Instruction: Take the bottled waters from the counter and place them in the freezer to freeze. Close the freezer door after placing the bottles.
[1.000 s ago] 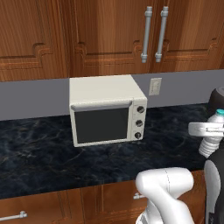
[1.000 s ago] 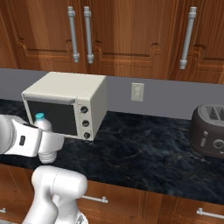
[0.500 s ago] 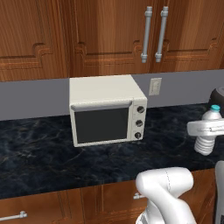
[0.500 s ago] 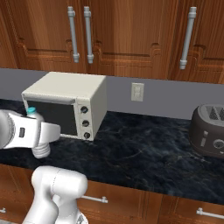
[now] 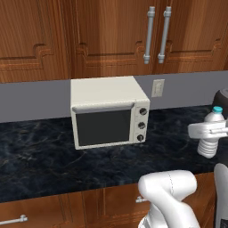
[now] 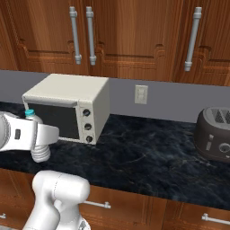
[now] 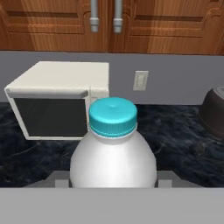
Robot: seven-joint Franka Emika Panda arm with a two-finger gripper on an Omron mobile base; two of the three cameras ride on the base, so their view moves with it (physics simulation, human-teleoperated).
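Counter (image 5: 40,151) open ahead; fingers (image 5: 209,131) clamp bottle (image 7: 113,157)

base cams L/R: behind arm, share toaster oven (image 5: 109,111) | hand cam: close on bottle (image 7: 113,153)

No text or label can be read.

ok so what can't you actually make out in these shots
- Gripper fingers: only partly visible at the bottom in the hand view.
- Bottle base: cut off at the bottom in the hand view.
- Toaster: clipped by the right edge in the right base view.
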